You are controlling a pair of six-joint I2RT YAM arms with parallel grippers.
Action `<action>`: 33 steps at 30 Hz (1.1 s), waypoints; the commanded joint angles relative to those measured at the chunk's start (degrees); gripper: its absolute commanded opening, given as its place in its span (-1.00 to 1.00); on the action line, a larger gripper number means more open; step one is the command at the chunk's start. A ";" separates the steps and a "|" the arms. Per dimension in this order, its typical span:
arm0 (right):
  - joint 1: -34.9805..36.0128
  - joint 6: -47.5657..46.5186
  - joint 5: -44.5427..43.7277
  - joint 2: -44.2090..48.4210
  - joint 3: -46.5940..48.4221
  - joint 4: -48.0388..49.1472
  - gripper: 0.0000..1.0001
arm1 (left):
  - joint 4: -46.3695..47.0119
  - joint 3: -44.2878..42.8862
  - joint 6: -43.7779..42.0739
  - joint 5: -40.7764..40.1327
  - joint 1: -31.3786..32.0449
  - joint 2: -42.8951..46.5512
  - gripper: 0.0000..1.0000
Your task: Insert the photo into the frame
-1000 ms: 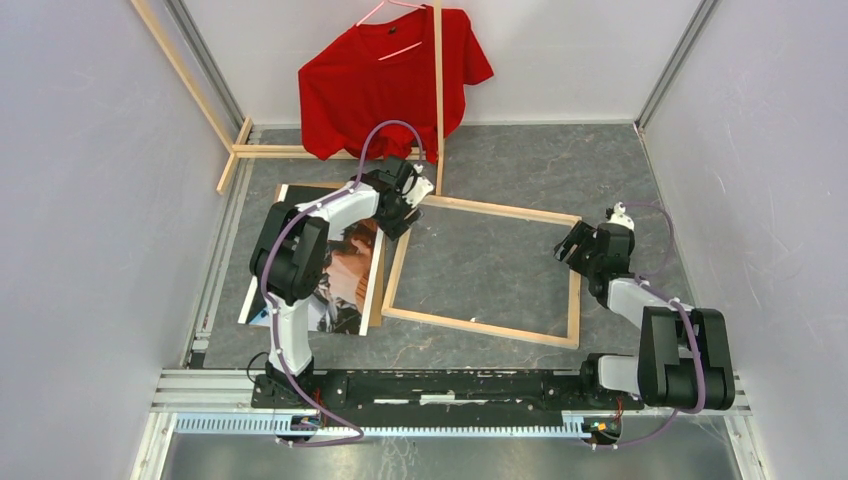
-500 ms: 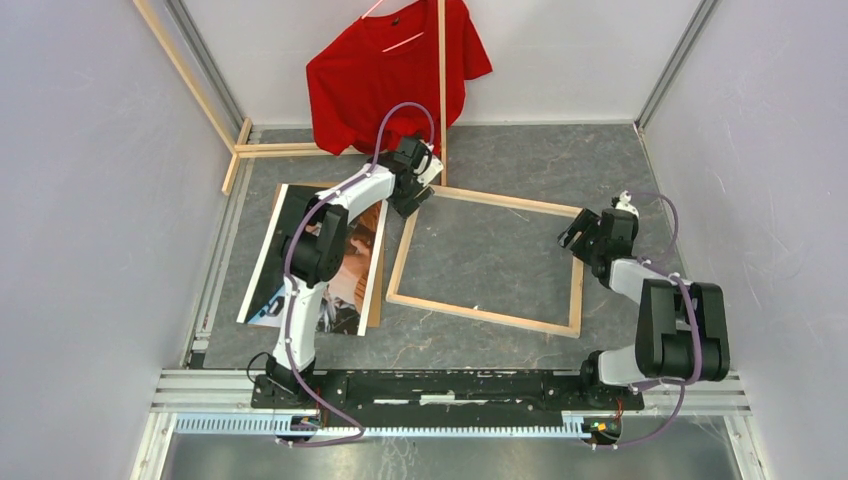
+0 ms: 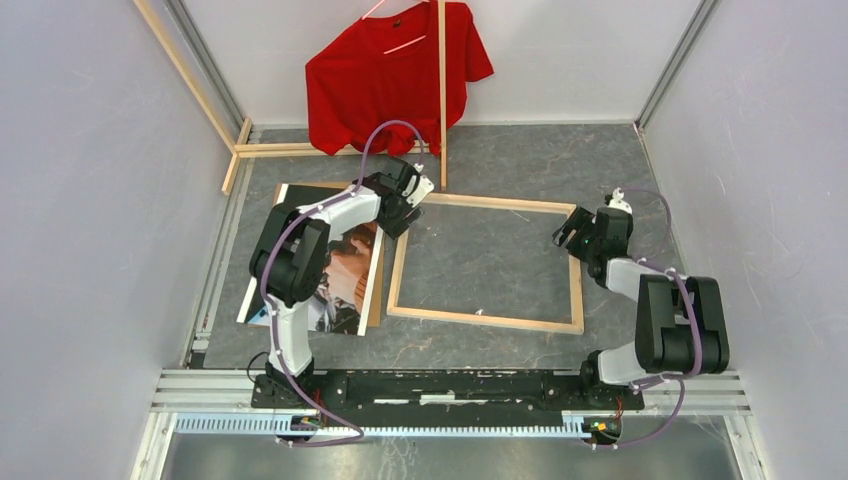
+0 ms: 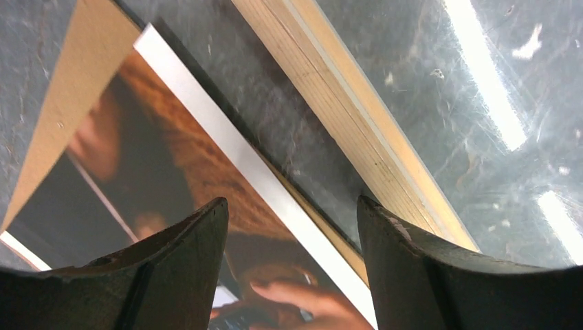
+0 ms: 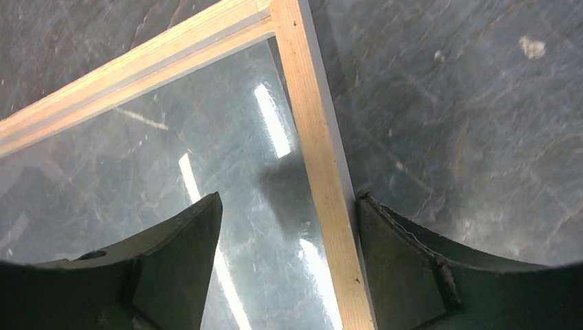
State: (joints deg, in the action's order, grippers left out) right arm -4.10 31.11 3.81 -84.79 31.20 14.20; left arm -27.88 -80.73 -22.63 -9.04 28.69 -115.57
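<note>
I am watching the frame (image 3: 480, 318) lying flat on the grey counter (image 3: 600, 160) with its bare wood side facing up, roughly in the middle between the two arms. The photo (image 3: 350, 280) is lying picture side up to the left of it, outside the frame, resting on a brown cardboard sheet (image 3: 300, 187) that is peeking out along its far and right edges.

The left end effector (image 3: 405, 205) is hanging over the frame's far left corner with its fingers spread and nothing between them. In its wrist view, the left end effector (image 4: 289, 213) is looking down on the photo's (image 4: 158, 158) white border, a narrow strip of counter and the frame's (image 4: 357, 117) left rail, running side by side.

The right end effector (image 3: 572, 232) is also released, sitting at the far end of the frame's right rail. From its wrist camera, the right end effector (image 5: 289, 199) is straddling that rail of the frame (image 5: 313, 130), which is passing close to one finger; I cannot tell whether it is touching. A shiny pane (image 5: 206, 137) is reflecting light inside the frame.

A red T-shirt (image 3: 395, 75) is hanging at the back, beside a wooden pole (image 3: 441, 90).
</note>
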 commanded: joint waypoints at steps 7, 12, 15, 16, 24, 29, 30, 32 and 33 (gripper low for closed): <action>4.90 -1.76 17.10 5.37 -4.14 -16.92 0.66 | -0.82 6.68 1.53 14.13 4.33 4.49 0.56; -0.78 -7.62 15.67 11.09 -1.93 -24.41 0.73 | -4.89 5.44 -0.89 14.30 0.31 11.03 0.66; -3.18 -8.86 17.52 13.75 -2.37 -25.87 0.73 | -5.34 6.86 -1.06 16.53 0.90 13.94 0.70; -3.28 -9.11 17.56 14.30 -2.52 -26.37 0.73 | -5.43 7.21 -0.69 16.64 1.59 14.26 0.70; -3.97 -9.21 17.07 16.97 -3.36 -28.07 0.74 | -4.96 7.54 -0.54 14.50 6.14 13.70 0.71; -8.51 -10.48 13.54 19.46 -2.62 -31.24 0.74 | -2.40 11.35 -2.29 10.26 6.05 13.40 0.70; -9.02 -10.47 13.34 19.89 -2.39 -31.72 0.74 | -2.02 11.94 -2.39 10.09 6.03 13.60 0.70; -9.16 -9.86 13.39 21.56 -2.41 -32.29 0.74 | -1.40 12.67 -2.33 10.18 6.03 13.60 0.70; -9.12 -9.48 13.65 22.45 -2.69 -32.33 0.73 | -1.18 12.94 -2.26 10.14 6.03 13.47 0.69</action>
State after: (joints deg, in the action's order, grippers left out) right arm -12.60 21.78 18.11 -65.67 28.14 -16.56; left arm -31.73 -68.90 -22.92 2.52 34.98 -102.69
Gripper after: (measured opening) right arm 0.869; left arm 0.853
